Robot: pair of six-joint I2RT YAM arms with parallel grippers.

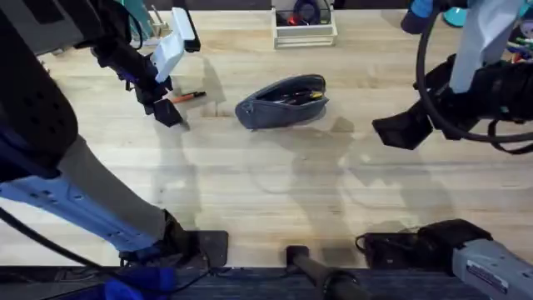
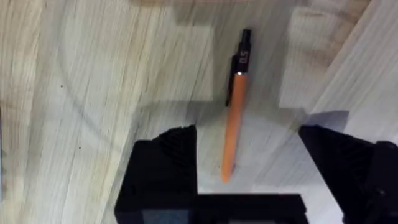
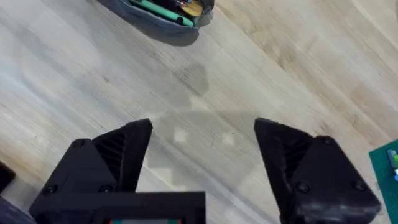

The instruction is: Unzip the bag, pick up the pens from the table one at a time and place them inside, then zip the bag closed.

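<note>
The blue-grey bag [image 1: 283, 102] lies mid-table, its top zipper open and dark and yellow items showing inside; it also appears in the right wrist view [image 3: 163, 14]. An orange pen [image 1: 188, 97] with a black end lies on the table [image 1: 266, 192] left of the bag. My left gripper [image 1: 168, 108] hovers open at the pen's orange tip, and the left wrist view has the pen [image 2: 235, 112] lying between its spread fingers [image 2: 165, 165], untouched. My right gripper [image 1: 400, 129] hangs open and empty to the right of the bag, over bare wood [image 3: 202, 155].
A white tray [image 1: 305, 25] holding small items stands at the back edge behind the bag. Teal objects [image 1: 456, 15] sit at the far right corner. A green item [image 3: 388, 163] shows at the edge of the right wrist view.
</note>
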